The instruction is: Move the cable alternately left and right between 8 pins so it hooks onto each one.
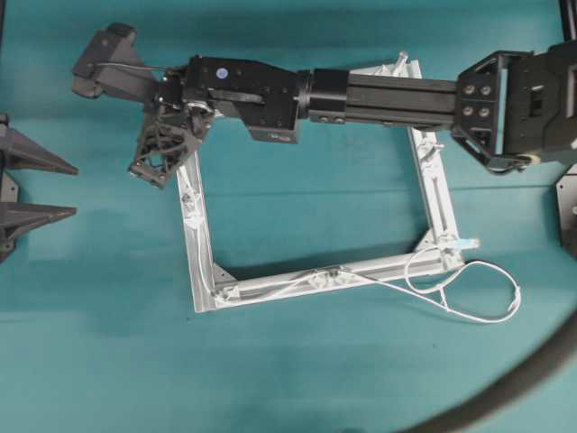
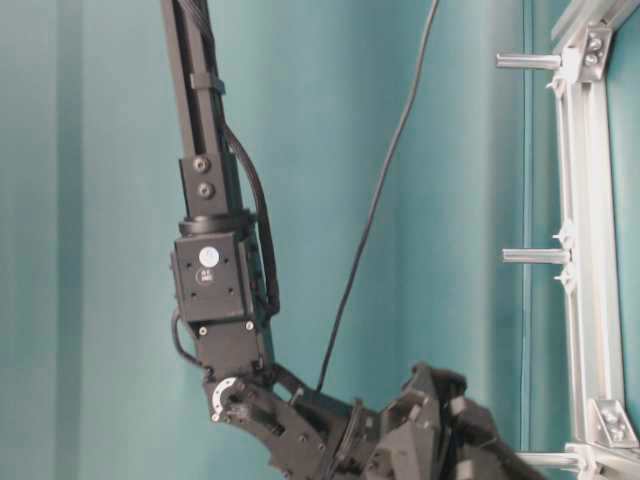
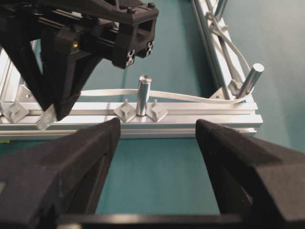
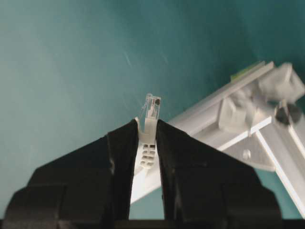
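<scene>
Black matte right hand (image 4: 147, 143) around ribbed translucent plug (image 4: 149, 123).

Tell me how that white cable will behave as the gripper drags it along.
Probably floppy: the cable lies in loose loops beside the frame. It likely weighs little, being thin. The right gripper pinches only the plug, so the trailing slack may snag.

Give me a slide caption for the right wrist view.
Right gripper pinching the cable's clear plug above the aluminium frame.
</scene>
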You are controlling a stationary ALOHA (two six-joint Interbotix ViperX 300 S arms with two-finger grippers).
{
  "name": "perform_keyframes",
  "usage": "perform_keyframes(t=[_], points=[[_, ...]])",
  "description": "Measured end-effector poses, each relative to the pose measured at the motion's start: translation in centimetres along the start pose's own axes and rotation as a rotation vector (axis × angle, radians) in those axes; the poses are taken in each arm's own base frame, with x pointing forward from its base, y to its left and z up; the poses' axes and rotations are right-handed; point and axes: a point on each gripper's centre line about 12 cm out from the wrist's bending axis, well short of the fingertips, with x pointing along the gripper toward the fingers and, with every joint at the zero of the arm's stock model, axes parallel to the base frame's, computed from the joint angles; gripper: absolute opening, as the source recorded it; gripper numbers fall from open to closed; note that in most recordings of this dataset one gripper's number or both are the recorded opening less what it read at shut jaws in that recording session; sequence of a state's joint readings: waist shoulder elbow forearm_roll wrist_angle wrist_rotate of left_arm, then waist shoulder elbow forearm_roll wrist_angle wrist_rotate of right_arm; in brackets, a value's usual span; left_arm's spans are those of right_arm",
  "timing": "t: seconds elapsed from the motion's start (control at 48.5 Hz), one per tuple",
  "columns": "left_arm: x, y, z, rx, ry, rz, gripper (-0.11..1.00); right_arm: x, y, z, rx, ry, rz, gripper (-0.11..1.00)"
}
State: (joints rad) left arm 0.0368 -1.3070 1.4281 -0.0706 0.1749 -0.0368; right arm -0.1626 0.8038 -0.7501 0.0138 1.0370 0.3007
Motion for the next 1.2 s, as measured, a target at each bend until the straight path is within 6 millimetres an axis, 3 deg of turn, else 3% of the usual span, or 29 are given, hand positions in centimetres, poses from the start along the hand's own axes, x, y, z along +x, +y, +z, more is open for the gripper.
perform_keyframes(t=[0.309,0.64,0.928,1.197], points=[[0.0,0.0,0.0,0.0,0.002,0.0,0.74,0.1,-1.9,1.6,0.046,-0.048,-0.003,0.16],[0.0,0.0,0.0,0.0,0.002,0.0,0.74,0.0,-4.7,3.3,0.256,-0.153,-0.047,0.16],[0.0,0.0,0.0,0.002,0.0,0.0,0.74,0.9,-6.0,3.7,0.381,-0.203,-0.088,0.16],[0.0,0.0,0.0,0.0,0.002,0.0,0.74,0.7,-8.5,3.9,0.428,-0.221,-0.165,0.16]])
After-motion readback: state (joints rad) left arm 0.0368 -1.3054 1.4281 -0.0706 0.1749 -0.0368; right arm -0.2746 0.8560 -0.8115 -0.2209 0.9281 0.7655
